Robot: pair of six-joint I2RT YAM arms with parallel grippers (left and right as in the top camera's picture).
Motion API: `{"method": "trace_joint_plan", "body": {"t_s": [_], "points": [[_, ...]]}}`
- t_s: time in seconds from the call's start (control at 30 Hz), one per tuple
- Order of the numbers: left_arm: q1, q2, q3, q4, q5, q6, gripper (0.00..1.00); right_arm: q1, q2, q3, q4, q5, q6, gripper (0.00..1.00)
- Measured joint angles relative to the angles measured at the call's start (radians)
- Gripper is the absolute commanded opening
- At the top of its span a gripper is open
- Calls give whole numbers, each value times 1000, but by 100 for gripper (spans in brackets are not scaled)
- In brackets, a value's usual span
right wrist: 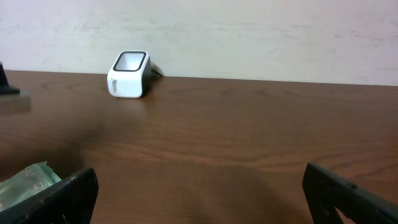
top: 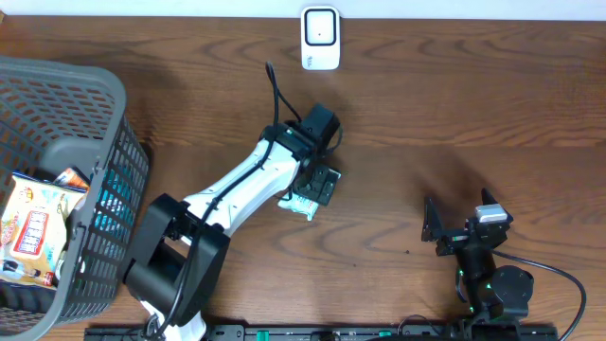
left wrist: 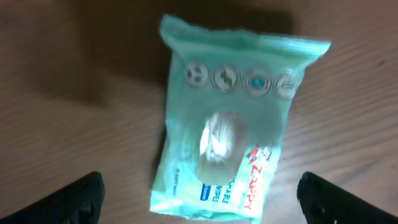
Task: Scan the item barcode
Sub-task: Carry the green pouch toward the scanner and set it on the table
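Left gripper spread wide over the wet-wipes pack, mid-table.
The left arm reaches out across the wood, fingers apart and gripping nothing. The pale green pack lies flat on the table beneath, flap and four round icons up. Right gripper is raised, wide open, empty. The grey basket at far left holds snack packets.

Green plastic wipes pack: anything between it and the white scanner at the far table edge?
Nothing visible. Only bare brown wooden table lies between the green plastic wipes pack and the white box-shaped scanner. The open left gripper hangs over the pack, jaws clear of it.
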Motion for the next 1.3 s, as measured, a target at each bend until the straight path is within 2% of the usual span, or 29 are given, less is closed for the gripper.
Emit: {"method": "trace_joint_plan", "body": {"t_s": [0.2, 0.47, 0.53, 0.63, 0.8, 0.97, 1.17, 1.2, 1.23, 1.27, 1.3], "points": [[0, 5, -95, 194, 80, 32, 98, 0, 0, 0, 0, 0, 0, 99], [0, 31, -127, 268, 113, 39, 99, 0, 0, 0, 0, 0, 0, 99], [0, 56, -127, 278, 107, 48, 78, 0, 0, 0, 0, 0, 0, 99], [0, 66, -120, 292, 108, 58, 58, 0, 0, 0, 0, 0, 0, 99], [2, 65, -118, 280, 108, 47, 55, 0, 0, 0, 0, 0, 0, 99], [14, 43, -119, 245, 58, -23, 55, 0, 0, 0, 0, 0, 0, 99], [97, -32, -119, 230, -63, -158, 55, 0, 0, 0, 0, 0, 0, 99], [111, -41, -119, 230, -76, -180, 57, 0, 0, 0, 0, 0, 0, 99], [127, -47, -119, 230, -83, -197, 67, 0, 0, 0, 0, 0, 0, 99], [139, -49, -119, 229, -90, -213, 86, 0, 0, 0, 0, 0, 0, 99], [153, -49, -119, 223, -100, -227, 98, 0, 0, 0, 0, 0, 0, 99]]}}
